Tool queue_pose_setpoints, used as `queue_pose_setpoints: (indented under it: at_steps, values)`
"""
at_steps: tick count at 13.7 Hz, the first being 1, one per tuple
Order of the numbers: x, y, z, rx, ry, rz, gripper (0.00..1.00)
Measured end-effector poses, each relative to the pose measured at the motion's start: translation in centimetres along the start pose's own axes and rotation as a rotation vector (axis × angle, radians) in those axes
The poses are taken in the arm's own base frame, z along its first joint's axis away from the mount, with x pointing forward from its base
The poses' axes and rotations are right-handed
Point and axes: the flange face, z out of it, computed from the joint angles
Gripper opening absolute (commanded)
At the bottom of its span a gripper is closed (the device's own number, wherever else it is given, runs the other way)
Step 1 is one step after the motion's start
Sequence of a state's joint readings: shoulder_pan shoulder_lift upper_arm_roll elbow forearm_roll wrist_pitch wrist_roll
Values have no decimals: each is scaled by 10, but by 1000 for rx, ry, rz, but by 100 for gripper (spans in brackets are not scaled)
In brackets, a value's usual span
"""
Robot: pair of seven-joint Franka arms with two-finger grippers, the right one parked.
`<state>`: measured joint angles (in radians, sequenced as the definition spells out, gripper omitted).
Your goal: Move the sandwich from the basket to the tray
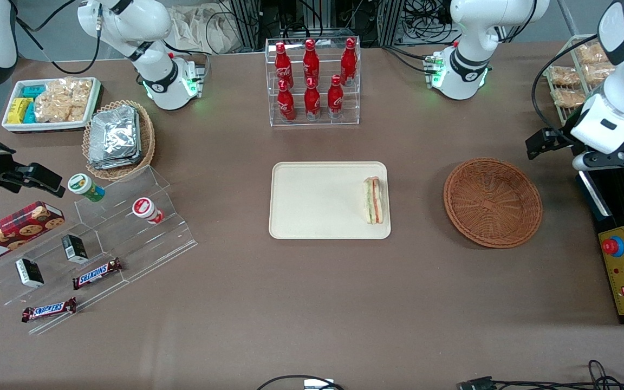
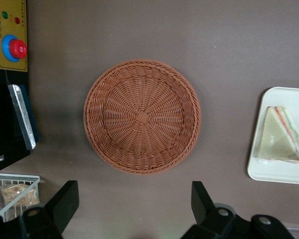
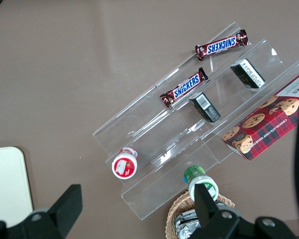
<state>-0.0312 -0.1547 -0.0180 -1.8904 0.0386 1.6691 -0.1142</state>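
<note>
Our tool [image 2: 132, 211] hangs well above the bench [image 1: 312, 303] at the working arm's end, its fingers [image 2: 65, 199] spread wide apart and holding nothing, looking straight down on the basket [image 2: 142, 117]. We judge the carrying done: the basket is empty, and the sandwich [image 1: 372, 200] stands on the tray [image 1: 317, 200], upright on its edge, along the tray edge that faces the basket. What is left, as we read it, is only to pull the arm clear and park it, which calls for no grasp at all. Going down in size, the bench has wide bare cloth between tray and basket, so there is room to move there; the tray's low rim runs just beside the sandwich; the black control box [image 2: 10, 74] with its red button [image 2: 16, 48] stands near the basket and is the edge we would mind.
</note>
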Motion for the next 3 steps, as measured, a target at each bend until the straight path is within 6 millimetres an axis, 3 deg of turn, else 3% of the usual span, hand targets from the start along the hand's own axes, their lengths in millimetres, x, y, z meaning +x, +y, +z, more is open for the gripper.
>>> queue_pose_setpoints:
  at_steps: [3]
  values:
    - [-1, 2, -29, -3, 15, 3, 100]
